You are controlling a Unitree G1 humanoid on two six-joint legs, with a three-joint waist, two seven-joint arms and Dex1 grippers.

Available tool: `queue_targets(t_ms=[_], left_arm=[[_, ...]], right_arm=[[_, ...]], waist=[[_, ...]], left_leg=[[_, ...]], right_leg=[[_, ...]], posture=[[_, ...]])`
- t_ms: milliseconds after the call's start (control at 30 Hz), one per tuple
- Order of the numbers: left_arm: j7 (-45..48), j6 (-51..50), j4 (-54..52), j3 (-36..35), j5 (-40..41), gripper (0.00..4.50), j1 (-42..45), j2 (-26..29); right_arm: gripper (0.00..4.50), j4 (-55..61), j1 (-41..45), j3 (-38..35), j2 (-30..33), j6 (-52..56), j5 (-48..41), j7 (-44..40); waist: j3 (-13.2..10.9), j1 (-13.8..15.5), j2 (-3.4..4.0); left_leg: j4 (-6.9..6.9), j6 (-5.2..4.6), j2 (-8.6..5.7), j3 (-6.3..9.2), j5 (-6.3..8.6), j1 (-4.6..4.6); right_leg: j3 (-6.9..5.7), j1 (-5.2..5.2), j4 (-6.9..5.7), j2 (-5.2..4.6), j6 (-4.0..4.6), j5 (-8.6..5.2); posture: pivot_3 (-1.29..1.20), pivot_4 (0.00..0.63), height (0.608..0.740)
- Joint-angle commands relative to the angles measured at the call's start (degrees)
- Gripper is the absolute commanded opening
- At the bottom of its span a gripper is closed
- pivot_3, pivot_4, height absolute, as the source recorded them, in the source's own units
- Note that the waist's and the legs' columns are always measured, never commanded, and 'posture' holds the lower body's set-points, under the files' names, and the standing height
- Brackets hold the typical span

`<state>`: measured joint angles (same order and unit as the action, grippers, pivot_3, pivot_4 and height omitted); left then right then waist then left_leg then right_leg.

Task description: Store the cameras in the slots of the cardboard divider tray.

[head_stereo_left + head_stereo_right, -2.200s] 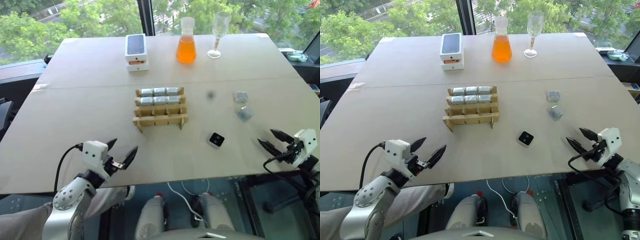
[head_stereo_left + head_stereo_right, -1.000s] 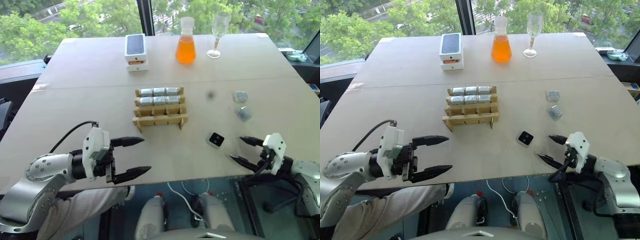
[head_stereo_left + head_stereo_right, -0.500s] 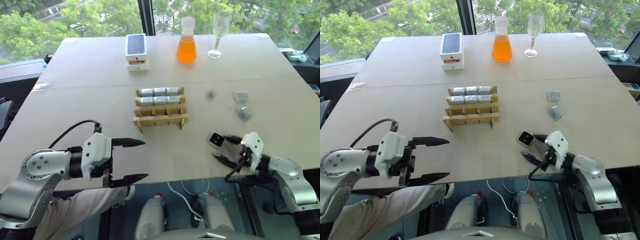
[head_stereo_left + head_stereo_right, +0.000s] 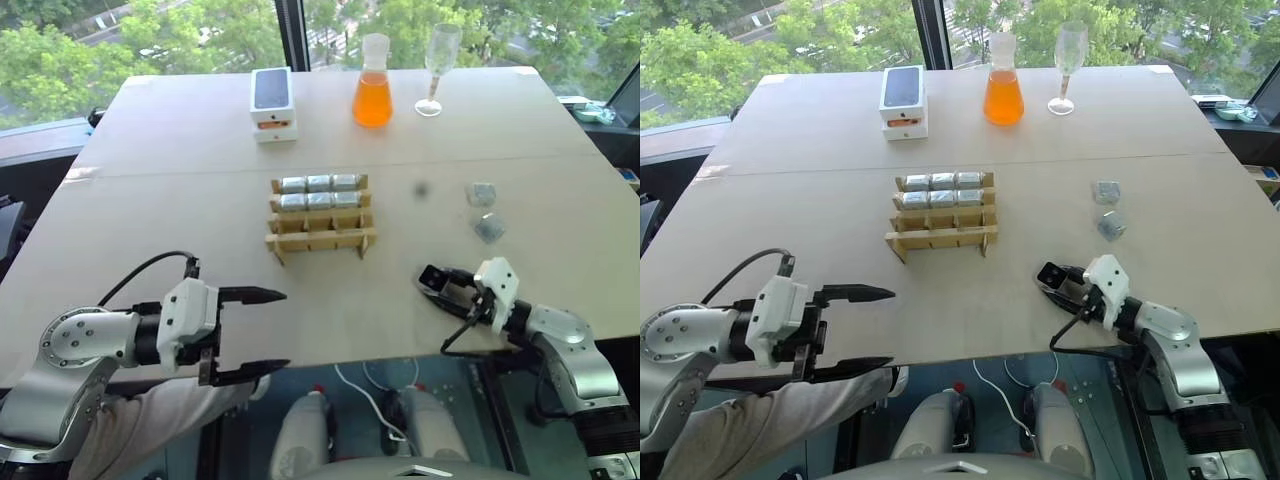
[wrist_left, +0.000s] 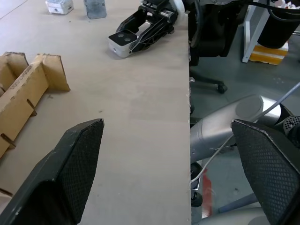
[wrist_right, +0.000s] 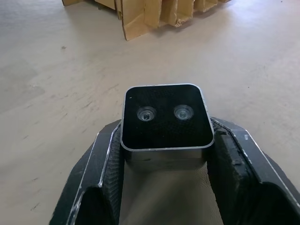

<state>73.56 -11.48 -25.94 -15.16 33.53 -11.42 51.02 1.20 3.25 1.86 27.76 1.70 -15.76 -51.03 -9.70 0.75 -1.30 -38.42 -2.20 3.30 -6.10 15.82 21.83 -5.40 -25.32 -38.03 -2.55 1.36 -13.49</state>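
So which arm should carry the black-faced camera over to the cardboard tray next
The right. Its gripper already has both fingers against the black-faced camera, while the left gripper hangs open at the table's near edge, holding nothing.

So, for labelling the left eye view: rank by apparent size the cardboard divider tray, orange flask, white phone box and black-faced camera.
1. cardboard divider tray
2. orange flask and white phone box: look alike, unranked
3. black-faced camera, between the right gripper fingers

Upper-floor test room — bare table [image 4: 200,170] by treetop windows [image 4: 150,40].
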Motion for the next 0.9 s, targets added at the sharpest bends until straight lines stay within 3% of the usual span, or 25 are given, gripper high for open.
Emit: queue_targets(t_ms=[33, 233, 467, 633, 900], left_arm=[[-1.23, -2.47, 0.28, 0.28, 3.25, 4.5, 2.55, -0.88], [-8.2, -12.63, 2.97, 3.9, 7.18, 4.5, 14.55, -3.31], [-14.37, -24.11, 12.8, 10.86, 6.13, 4.5, 32.88, -6.32], [-10.96, -28.34, 20.31, 14.71, 5.44, 4.5, 42.98, -6.43], [-0.41, -29.88, 22.02, 20.96, 1.88, 4.5, 45.53, -1.06]], right_arm=[[1.91, 3.43, 2.51, 0.55, 0.67, -3.48, 1.14, -0.62], [1.91, 5.2, 12.5, 6.64, 2.68, -15.14, 9.92, -3.23], [1.91, -3.29, 28.07, 16.68, 0.48, -33.63, 23.73, -1.95], [1.91, -13.97, 38.02, 21.48, -1.9, -45.67, 34.48, 4.0], [1.91, -20.31, 43.41, 24.72, -3.53, -52.16, 41.77, 10.14]], waist=[[0.0, 0.0, 0.0], [-0.01, -0.07, -0.02], [-0.05, -0.08, -0.14], [-0.08, -0.26, -0.19], [-0.09, -0.45, -0.18]], left_leg=[[0.0, 0.0, 0.0, 0.0, 0.0, 0.0], [-0.06, 0.0, 0.0, 0.0, 0.0, -0.01], [-0.1, 0.31, 0.0, 0.0, -0.19, 0.03], [-0.3, 0.32, -0.02, -0.06, -0.19, 0.18], [-0.36, 0.32, -0.02, -0.13, -0.19, 0.26]], right_leg=[[0.0, 0.0, 0.0, 0.0, 0.0, 0.0], [0.01, 0.01, -0.06, 0.02, -0.01, 0.01], [0.04, 0.01, -0.05, 0.32, 0.21, 0.13], [0.07, -0.06, -0.05, 0.32, 0.22, 0.14], [0.1, -0.12, -0.09, 0.23, 0.25, 0.16]], posture=[[0.0, 0.15, 0.74], [0.0, 0.15, 0.74], [0.0, 0.15, 0.74], [0.0, 0.15, 0.74], [0.0, 0.15, 0.74]])
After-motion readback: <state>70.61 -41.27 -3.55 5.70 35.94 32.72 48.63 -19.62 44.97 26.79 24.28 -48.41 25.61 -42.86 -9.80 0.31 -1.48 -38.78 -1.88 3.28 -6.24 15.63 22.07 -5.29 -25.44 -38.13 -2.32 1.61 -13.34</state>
